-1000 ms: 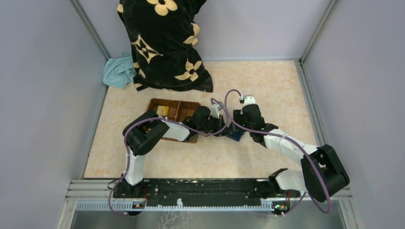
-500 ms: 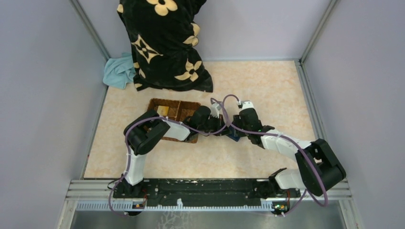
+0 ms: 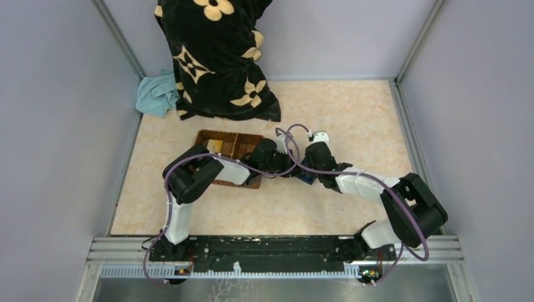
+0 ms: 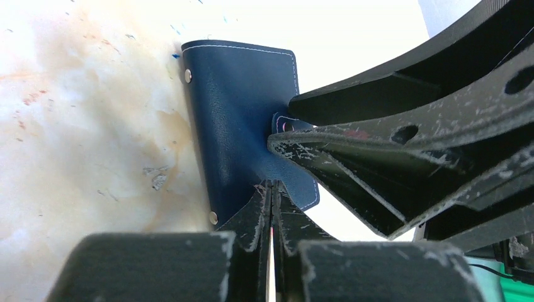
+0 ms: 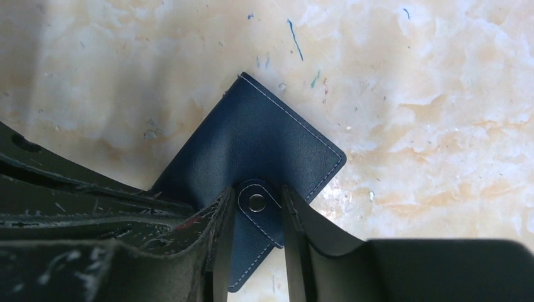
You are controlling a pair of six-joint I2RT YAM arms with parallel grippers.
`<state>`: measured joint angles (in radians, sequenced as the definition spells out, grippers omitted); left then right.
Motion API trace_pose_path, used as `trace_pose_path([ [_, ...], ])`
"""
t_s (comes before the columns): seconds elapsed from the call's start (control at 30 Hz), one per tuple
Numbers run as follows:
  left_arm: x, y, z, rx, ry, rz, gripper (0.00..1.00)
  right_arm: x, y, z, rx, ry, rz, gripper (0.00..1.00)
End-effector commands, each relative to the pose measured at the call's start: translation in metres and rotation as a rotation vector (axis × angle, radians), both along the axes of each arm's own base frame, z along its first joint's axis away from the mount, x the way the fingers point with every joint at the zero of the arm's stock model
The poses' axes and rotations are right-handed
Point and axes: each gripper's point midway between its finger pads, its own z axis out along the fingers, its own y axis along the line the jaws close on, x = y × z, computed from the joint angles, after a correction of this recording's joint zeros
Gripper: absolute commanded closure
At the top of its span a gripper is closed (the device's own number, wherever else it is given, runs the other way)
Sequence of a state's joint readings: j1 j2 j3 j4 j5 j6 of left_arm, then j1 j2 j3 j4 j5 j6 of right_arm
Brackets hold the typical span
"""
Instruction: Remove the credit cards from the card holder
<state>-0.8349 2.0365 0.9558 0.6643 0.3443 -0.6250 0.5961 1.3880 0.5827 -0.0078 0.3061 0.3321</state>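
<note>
Grey walls box in a beige marbled worktop (image 3: 352,113), where two arms meet over a navy holder (image 5: 252,145). It lies flat near the middle, a little toward the right edge and just right of a brown basket (image 3: 236,135). The left gripper (image 4: 272,185) has its fingers pressed together on the holder's edge, pinching it. The right gripper (image 5: 256,189) comes in from the opposite side, its fingers closed in on either side of the holder's clasp tab (image 5: 256,207) and touching it. A yellowish card (image 3: 214,146) lies in the basket's left compartment. At the far left corner are a black flower-print cushion (image 3: 214,56) and a teal cloth (image 3: 156,94).
</note>
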Motion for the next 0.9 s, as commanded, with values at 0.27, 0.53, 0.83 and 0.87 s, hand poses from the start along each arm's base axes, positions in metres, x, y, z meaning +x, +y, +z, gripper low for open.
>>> trace_pose_path([
  [0.27,0.001,0.014,-0.023,0.068,0.026,0.038,0.96,-0.028,0.007,-0.031,0.004,0.148,-0.024,1.0],
  [0.53,0.0,0.019,-0.02,0.073,0.014,0.045,0.99,-0.016,0.019,0.004,0.203,0.087,-0.016,1.0],
  [0.83,0.0,0.019,-0.021,0.072,0.015,0.044,0.98,-0.013,0.023,0.028,0.372,0.056,0.005,1.0],
  [0.87,0.0,0.019,-0.021,0.071,0.015,0.042,0.98,-0.012,0.024,0.031,0.392,0.049,0.01,1.0],
])
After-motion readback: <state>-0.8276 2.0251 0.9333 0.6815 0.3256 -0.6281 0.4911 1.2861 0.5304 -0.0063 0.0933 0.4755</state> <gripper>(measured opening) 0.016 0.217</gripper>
